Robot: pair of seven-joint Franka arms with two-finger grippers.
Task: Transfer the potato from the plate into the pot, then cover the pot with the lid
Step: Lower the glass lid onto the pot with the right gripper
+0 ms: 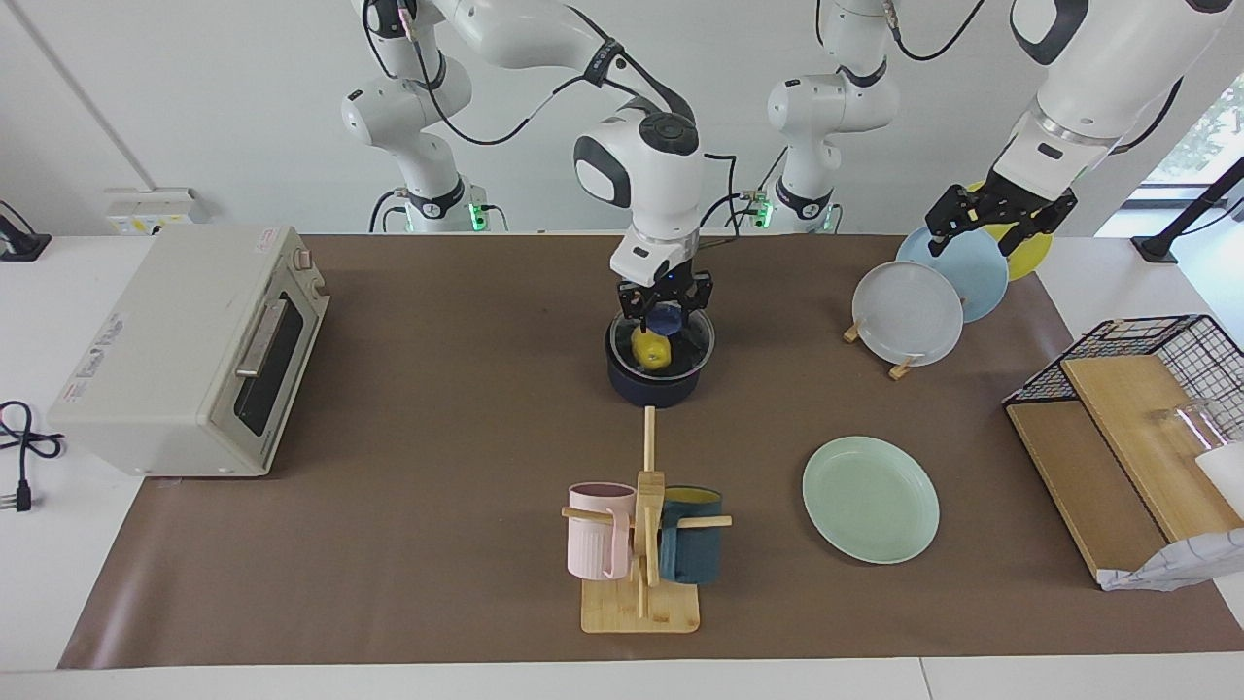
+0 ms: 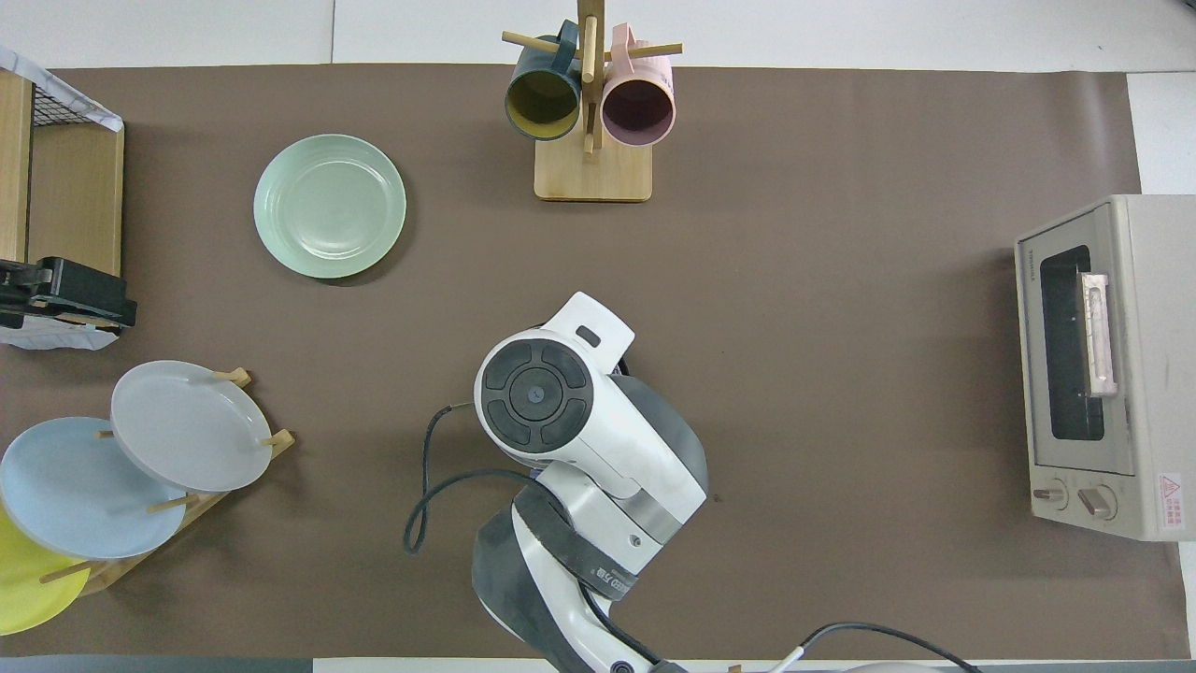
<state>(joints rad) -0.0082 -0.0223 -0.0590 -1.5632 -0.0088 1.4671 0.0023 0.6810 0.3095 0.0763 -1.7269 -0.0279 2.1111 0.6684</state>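
A: What's in the pot (image 1: 653,381)?

B: The potato (image 1: 650,351), yellow and glossy, sits inside it against the black interior. The glass lid (image 1: 664,331) lies over the pot's mouth, tilted a little, and the potato shows through it.

A: Who has the lid?

B: The right gripper (image 1: 665,309) is straight above the pot, fingers closed on the lid's blue knob. In the overhead view the right arm's wrist covers the pot entirely, so only the facing view shows the grip.

A: And the plate?

B: The mint-green plate (image 1: 870,499) lies flat on the brown mat, with nothing on it, toward the left arm's end of the table and farther from the robots than the pot.

A: The left gripper?

B: The left gripper (image 1: 1001,219) hangs with its jaws apart, holding nothing, over the plate rack (image 1: 880,350), where a grey, a light blue and a yellow plate stand upright. That arm waits.

A: Other containers?

B: A pink mug (image 1: 599,530) and a dark teal mug (image 1: 692,547) hang on the wooden mug stand (image 1: 640,605), farther from the robots than the pot. The toaster oven (image 1: 190,350) sits at the right arm's end, door shut. A wire basket (image 1: 1157,340) stands at the left arm's end.
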